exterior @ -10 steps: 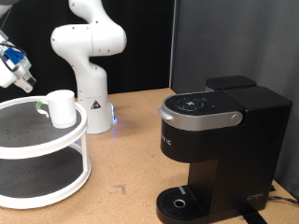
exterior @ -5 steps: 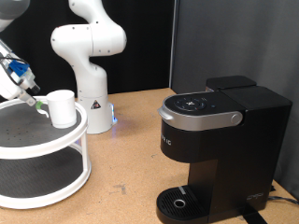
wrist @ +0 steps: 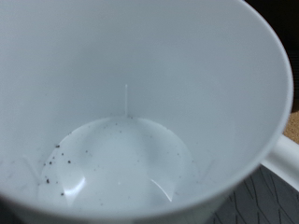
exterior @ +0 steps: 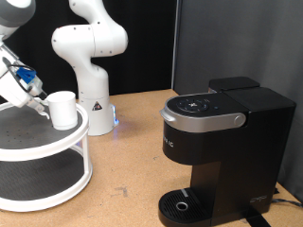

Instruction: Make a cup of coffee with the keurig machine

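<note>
Gripper: the gripper is seen at the exterior view's left, right beside the cup, on its handle side; whether the fingers are spread or pressed together cannot be told from either view.
Cup: one white cup is stood upright on the top tier of the round rack — a raised spot where it is probably easy for the arm to reach.
Cup interior: in the wrist view the cup fills the picture; it is seen to be empty of liquid, with dark specks scattered on the bottom.
Keurig machine: one keurig machine is placed at the exterior view's right, well apart from the cup — its lid is shut and nothing is stood on the drip tray.
Arm base: the white arm base is mounted behind the rack.
Count: one cup, one machine, one two-tier rack, one gripper.
</note>
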Tool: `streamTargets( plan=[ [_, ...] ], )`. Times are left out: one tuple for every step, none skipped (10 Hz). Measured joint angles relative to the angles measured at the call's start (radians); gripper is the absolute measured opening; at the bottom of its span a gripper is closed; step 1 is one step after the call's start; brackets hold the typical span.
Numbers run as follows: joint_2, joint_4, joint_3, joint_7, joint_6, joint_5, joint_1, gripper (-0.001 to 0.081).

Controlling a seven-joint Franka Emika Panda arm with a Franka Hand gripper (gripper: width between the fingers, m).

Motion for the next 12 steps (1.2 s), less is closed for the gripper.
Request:
streamTargets(
  plan=[
    [0.0, -0.004, 0.0, 0.002, 0.0, 0.0, 0.004, 0.0806],
    [0.0, -0.009, 0.001, 0.004, 0.002, 0.0, 0.005, 0.0806],
    [0.001, -0.015, 0.002, 0.009, 0.007, -0.004, 0.004, 0.0806],
    [0.001, -0.024, 0.004, 0.013, 0.019, -0.013, 0.004, 0.0806],
    [0.001, -0.035, 0.005, 0.014, 0.033, -0.022, 0.002, 0.0688],
    [0.001, -0.044, 0.005, 0.015, 0.043, -0.03, 0.0, 0.0688],
    [0.001, -0.052, 0.005, 0.016, 0.052, -0.037, -0.003, 0.0503],
    [0.001, -0.059, 0.005, 0.017, 0.062, -0.041, -0.004, 0.032],
    [0.001, -0.063, 0.005, 0.017, 0.069, -0.042, -0.004, 0.032],
    [0.001, -0.065, 0.005, 0.017, 0.072, -0.042, -0.004, 0.0184],
    [0.001, -0.065, 0.005, 0.017, 0.073, -0.042, -0.006, 0.0068],
    [0.001, -0.065, 0.005, 0.018, 0.074, -0.042, -0.009, 0.0068]
  ],
)
